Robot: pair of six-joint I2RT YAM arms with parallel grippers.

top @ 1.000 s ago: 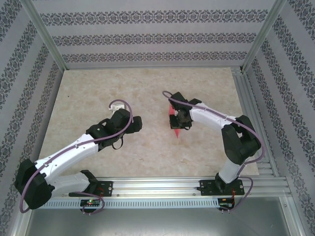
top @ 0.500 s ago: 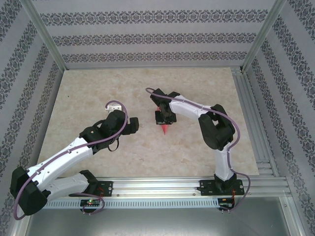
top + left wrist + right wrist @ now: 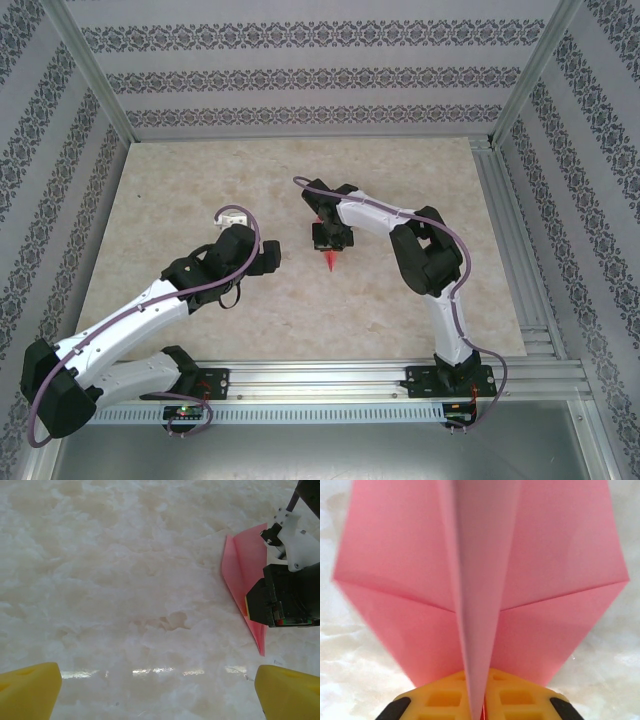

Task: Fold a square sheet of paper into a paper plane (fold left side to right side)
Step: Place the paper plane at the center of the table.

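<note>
1. From above, the right pincer is seen lowered onto the paper plane. Only the plane's red tip shows, just beyond the pincer, and the jaws are hidden there.
2. In the right wrist view, the plane's raised centre fold is seen pinched between the yellow fingers. The wings are spread flat ahead of them.
3. The left pincer is held wide open over bare table. In its own view the plane is seen ahead and to the right, well apart.
</note>
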